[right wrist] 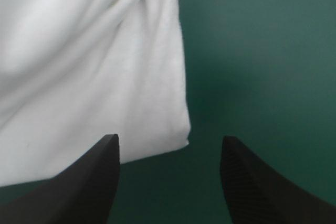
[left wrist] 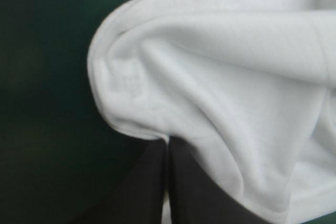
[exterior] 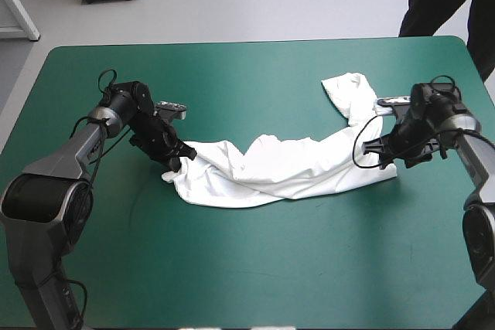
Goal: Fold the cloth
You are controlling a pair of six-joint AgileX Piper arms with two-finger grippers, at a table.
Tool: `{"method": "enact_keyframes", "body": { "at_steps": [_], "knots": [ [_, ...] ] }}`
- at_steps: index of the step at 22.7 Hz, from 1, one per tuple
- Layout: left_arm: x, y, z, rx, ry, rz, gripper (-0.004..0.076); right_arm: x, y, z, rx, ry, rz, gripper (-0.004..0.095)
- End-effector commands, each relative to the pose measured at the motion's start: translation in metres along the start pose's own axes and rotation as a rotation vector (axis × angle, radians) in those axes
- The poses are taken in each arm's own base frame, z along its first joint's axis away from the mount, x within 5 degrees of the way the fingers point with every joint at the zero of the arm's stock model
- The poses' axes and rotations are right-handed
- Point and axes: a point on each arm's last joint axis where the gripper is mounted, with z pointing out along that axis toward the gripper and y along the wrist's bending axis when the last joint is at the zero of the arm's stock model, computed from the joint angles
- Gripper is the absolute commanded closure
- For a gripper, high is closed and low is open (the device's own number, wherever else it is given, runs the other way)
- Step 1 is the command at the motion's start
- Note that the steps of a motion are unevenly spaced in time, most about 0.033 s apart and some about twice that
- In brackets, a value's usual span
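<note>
t-shirt point(exterior: 286, 168) lies crumpled on the counter point(exterior: 232, 75), stretched between both jaws. left jaws pinch one end tight. right jaws gape wide; they should slide around the corner just ahead, then squeeze.

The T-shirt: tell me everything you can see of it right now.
The T-shirt is white and wrinkled, drawn into a long crumpled band across the middle of the teal-green cover, its right end bending toward the far edge. The left gripper is shut on its left end. The right gripper is open at the right end, a corner lying between its fingers, ungripped.
</note>
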Motion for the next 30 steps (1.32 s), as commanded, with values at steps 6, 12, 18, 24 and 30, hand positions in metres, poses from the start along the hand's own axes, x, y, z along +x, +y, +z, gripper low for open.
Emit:
{"method": "enact_keyframes", "body": {
  "at_steps": [6, 12, 18, 24, 30],
  "knots": [
    [0.002, -0.014, -0.021, 0.041, -0.031, 0.020, 0.0746, -0.013, -0.016, -0.003, -0.081, -0.063, 0.032, 0.0367],
    [0.003, -0.015, -0.022, 0.047, -0.024, 0.020, 0.0746, -0.015, -0.011, 0.029, -0.134, 0.043, 0.032, 0.0411],
    [0.002, -0.026, -0.022, 0.080, -0.017, 0.064, 0.0746, -0.012, 0.043, 0.043, -0.206, 0.145, -0.166, 0.0924],
    [0.031, -0.062, -0.107, 0.080, -0.256, 0.119, 0.0746, 0.000, 0.050, -0.043, -0.150, -0.003, -0.232, 0.0925],
    [0.109, -0.106, -0.211, -0.009, -0.575, 0.208, 0.0746, 0.031, 0.043, -0.190, -0.079, -0.461, -0.207, 0.0925]
  ]
}}
